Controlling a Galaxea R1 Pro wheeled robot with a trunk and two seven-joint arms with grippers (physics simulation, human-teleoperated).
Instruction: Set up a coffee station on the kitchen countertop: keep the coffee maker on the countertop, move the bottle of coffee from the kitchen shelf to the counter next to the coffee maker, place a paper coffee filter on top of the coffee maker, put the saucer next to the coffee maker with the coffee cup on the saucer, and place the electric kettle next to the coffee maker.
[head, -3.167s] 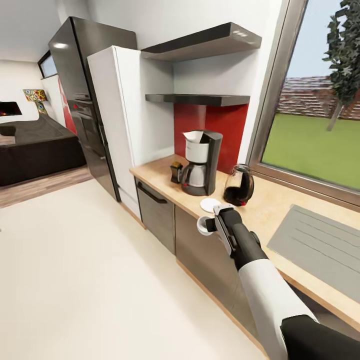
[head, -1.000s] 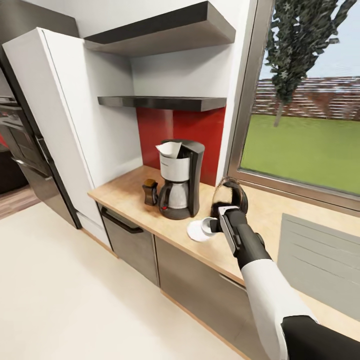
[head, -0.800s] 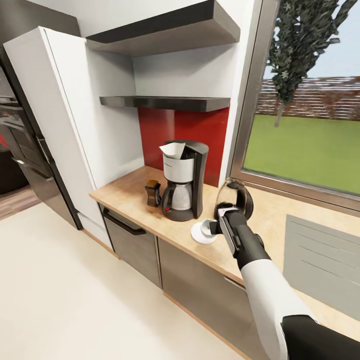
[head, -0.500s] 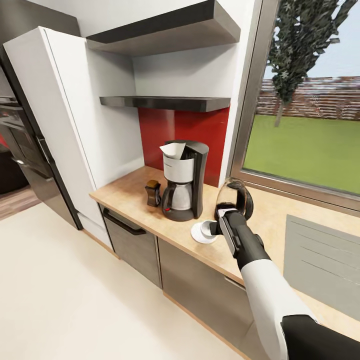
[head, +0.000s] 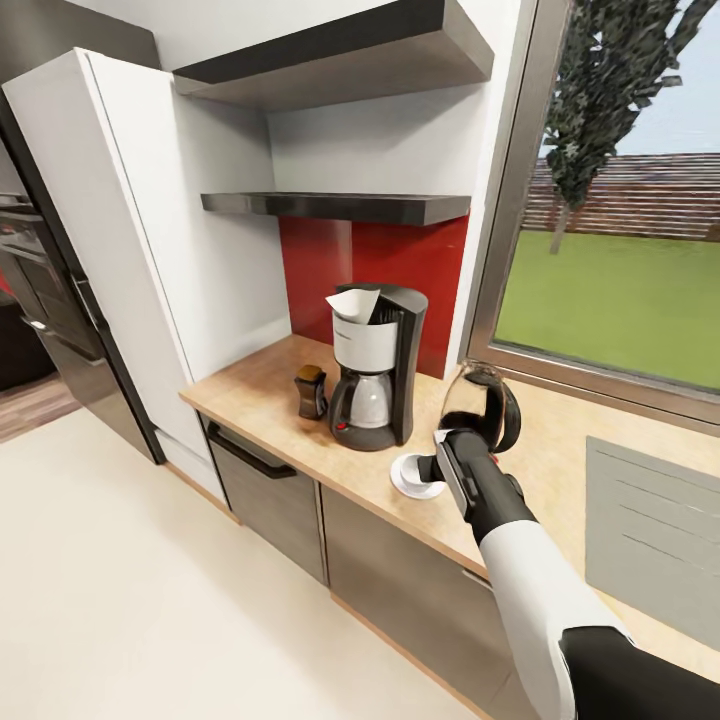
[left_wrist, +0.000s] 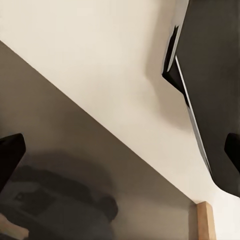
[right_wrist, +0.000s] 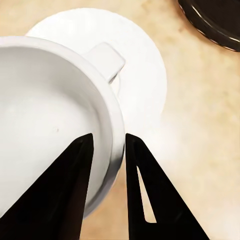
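Coffee cup (right_wrist: 50, 115) rim pinched by right end effector (right_wrist: 107, 145), hovering over saucer (right_wrist: 145, 75) on countertop (head: 270, 390) beside coffee maker (head: 375, 365). Step: seating cup. Next: lower, centre, release.

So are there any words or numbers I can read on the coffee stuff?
None can be read.
The bottle of coffee has a label, too small and blurred to read.
The coffee maker has a faint mark on its pale band, too blurred to read.
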